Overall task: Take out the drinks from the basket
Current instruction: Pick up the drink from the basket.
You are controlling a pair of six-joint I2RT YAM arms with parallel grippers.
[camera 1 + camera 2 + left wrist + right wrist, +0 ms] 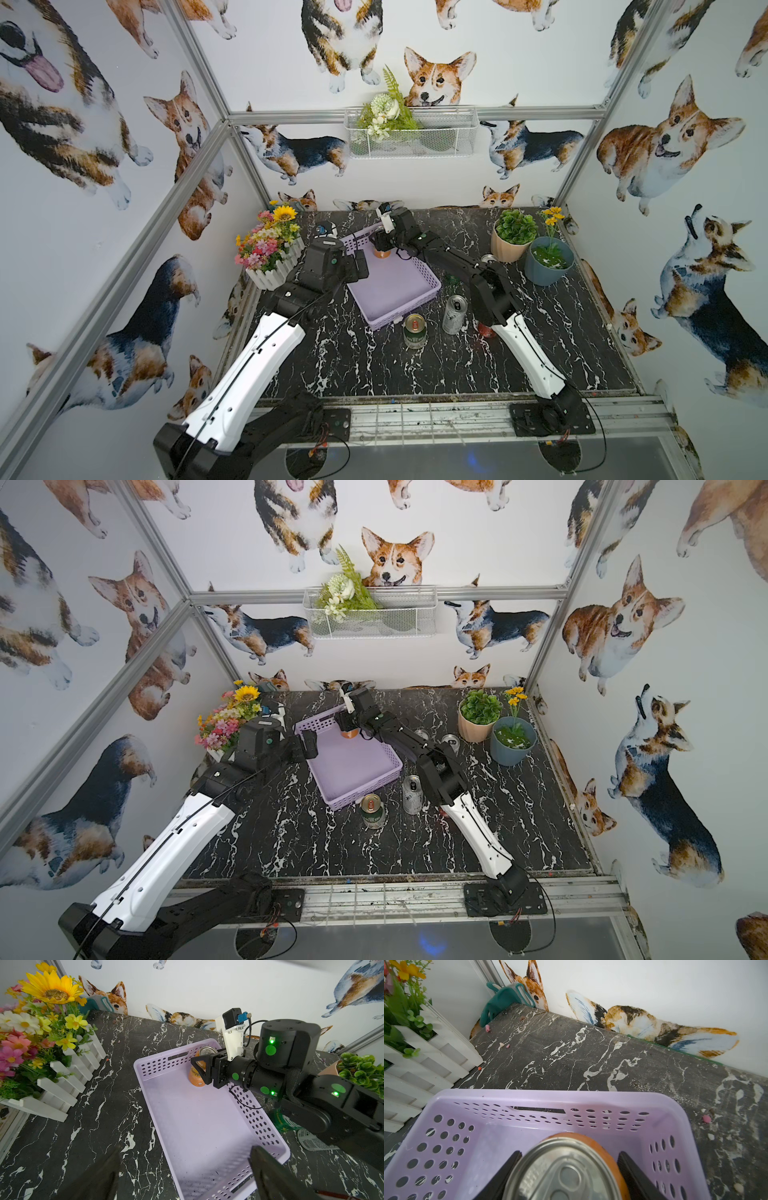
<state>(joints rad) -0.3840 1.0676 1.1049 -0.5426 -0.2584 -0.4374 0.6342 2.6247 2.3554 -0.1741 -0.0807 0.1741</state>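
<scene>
Closest to the lens in both top views, my left arm and right arm, both white-shelled, reach over the black marbled counter. The lavender plastic basket, shallow with perforated walls, lies askew at the counter's middle. One orange can stands upright at its far end, with the right gripper on it. Outside, beside the basket's near corner, stand a green can and a taller silver-white can. A red can peeks from under the right arm.

From the left wrist, I see the left gripper hanging over the basket's near corner, its dark fingers spread wide and holding nothing. The right arm crosses the basket's long wall.

From the right wrist, black fingers press on both sides of the orange can's smooth round body, its silver lid between them. A white picket planter stands along the counter's left edge.
</scene>
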